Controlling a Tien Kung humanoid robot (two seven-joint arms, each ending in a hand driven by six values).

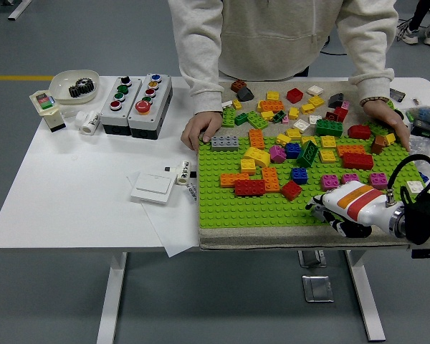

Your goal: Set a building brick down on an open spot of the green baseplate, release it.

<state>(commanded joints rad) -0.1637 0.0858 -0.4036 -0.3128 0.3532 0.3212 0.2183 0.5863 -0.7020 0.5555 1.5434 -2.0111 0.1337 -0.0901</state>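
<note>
**Right hand low over the baseplate's near-right corner**

Head view: the robot's white-and-orange right hand [328, 212] hangs over the near-right part of the studded green baseplate [251, 208]. Its dark fingers curl downward; whether they pinch a brick cannot be told. Open studs lie just left of it, below the red brick [292, 190]. A person's hands rest on the plate's far corners.

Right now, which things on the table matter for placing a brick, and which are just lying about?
For the job:
green baseplate
loose bricks piled at its far side
right hand at the near right edge

Just lying about:
button boxes
white switch
bowl with gear
paper sheet
</note>
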